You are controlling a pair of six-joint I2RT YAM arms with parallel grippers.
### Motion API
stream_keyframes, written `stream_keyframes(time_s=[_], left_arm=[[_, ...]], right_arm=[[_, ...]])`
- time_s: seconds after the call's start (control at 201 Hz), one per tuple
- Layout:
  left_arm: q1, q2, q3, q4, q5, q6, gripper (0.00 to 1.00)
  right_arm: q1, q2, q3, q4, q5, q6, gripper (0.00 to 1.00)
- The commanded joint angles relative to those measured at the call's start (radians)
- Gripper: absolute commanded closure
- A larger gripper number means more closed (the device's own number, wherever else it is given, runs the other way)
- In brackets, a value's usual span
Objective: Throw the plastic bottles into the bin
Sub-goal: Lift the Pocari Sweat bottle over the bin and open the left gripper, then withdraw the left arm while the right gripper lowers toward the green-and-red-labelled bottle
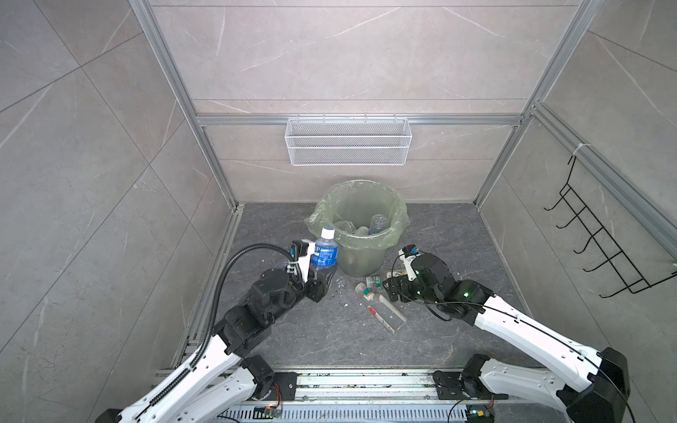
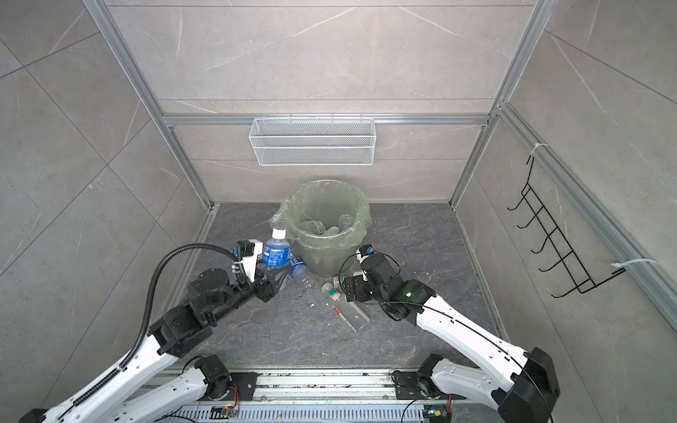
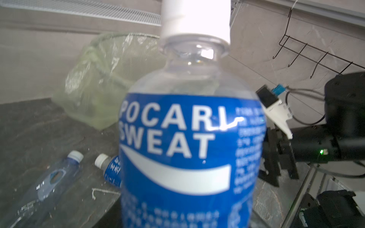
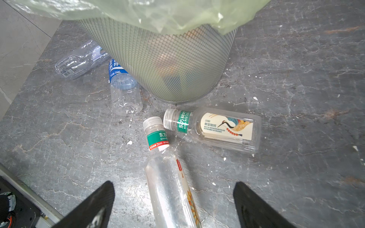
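Left claw (image 1: 321, 280) grips blue-labelled bottle (image 1: 324, 254) beside bin (image 1: 361, 256) holding clear bottles (image 1: 379, 223); right claw (image 4: 174, 184) gapes wide, empty.

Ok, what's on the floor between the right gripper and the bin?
In the right wrist view, two clear bottles lie there: a long green-banded bottle and, nearer the bin, a squat crane-label bottle.

Robot test cell dressed as a bathroom corner. Indicators: grey stone-look tile panels (image 1: 329, 55) held in aluminium extrusion framing (image 1: 351, 119), dark stone-pattern surface (image 1: 329, 344), white wire mesh basket (image 1: 348, 146) and black hook rack (image 1: 600, 234) on the walls, lined bin (image 1: 362, 260), two robot arms (image 1: 531, 329) mounted on a base rail (image 1: 366, 381).
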Motion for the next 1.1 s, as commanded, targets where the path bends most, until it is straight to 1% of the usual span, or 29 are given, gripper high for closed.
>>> stream_keyframes(time_s=[0.0, 0.055, 0.144, 0.194, 0.214, 0.264, 0.279, 0.284, 0.299, 0.339, 0.458, 0.603, 0.712, 0.951, 1.091], left_arm=[[0.009, 0.148, 0.198, 0.113, 0.06, 0.094, 0.53], [0.027, 0.249, 0.313, 0.116, 0.103, 0.108, 0.53], [0.096, 0.463, 0.541, 0.093, 0.222, 0.096, 0.53], [0.13, 0.594, 0.693, 0.063, 0.275, 0.091, 0.49], [0.141, 0.646, 0.754, 0.046, 0.284, 0.087, 0.44], [0.164, 0.76, 0.885, -0.004, 0.289, 0.073, 0.15], [0.168, 0.787, 0.921, -0.02, 0.284, 0.069, 0.04], [0.169, 0.794, 0.93, -0.025, 0.282, 0.069, 0.02], [0.172, 0.814, 0.956, -0.035, 0.276, 0.067, 0.0], [0.179, 0.84, 0.995, -0.045, 0.262, 0.067, 0.0], [0.181, 0.799, 0.959, 0.022, 0.222, 0.08, 0.0], [0.183, 0.733, 0.909, 0.023, 0.222, 0.09, 0.0], [0.183, 0.664, 0.816, 0.039, 0.207, 0.077, 0.0], [0.188, 0.51, 0.604, 0.036, 0.117, 0.065, 0.0], [0.214, 0.432, 0.475, 0.04, 0.103, 0.016, 0.0]], right_arm=[[0.002, -0.017, 0.027, 0.005, -0.006, -0.018, 0.05], [0.002, -0.021, 0.029, 0.006, -0.006, -0.021, 0.05], [0.002, -0.027, 0.026, 0.01, -0.006, -0.021, 0.05], [0.002, -0.029, 0.023, 0.014, -0.009, -0.02, 0.05], [0.003, -0.03, 0.023, 0.016, -0.01, -0.019, 0.05], [0.002, -0.033, 0.023, 0.014, -0.01, -0.019, 0.05], [0.003, -0.035, 0.023, 0.011, -0.01, -0.018, 0.05], [0.002, -0.035, 0.023, 0.011, -0.01, -0.019, 0.05], [0.001, -0.038, 0.023, 0.009, -0.009, -0.018, 0.05], [0.002, -0.048, 0.023, 0.002, -0.006, -0.016, 0.05], [0.002, -0.087, 0.017, -0.018, 0.014, -0.011, 0.04], [0.002, -0.093, 0.017, -0.038, 0.014, -0.016, 0.03], [0.003, -0.082, 0.004, -0.044, 0.007, -0.023, 0.03], [0.002, -0.027, -0.022, -0.029, -0.04, -0.033, 0.02], [0.002, 0.005, -0.028, -0.032, -0.057, -0.041, 0.01]])
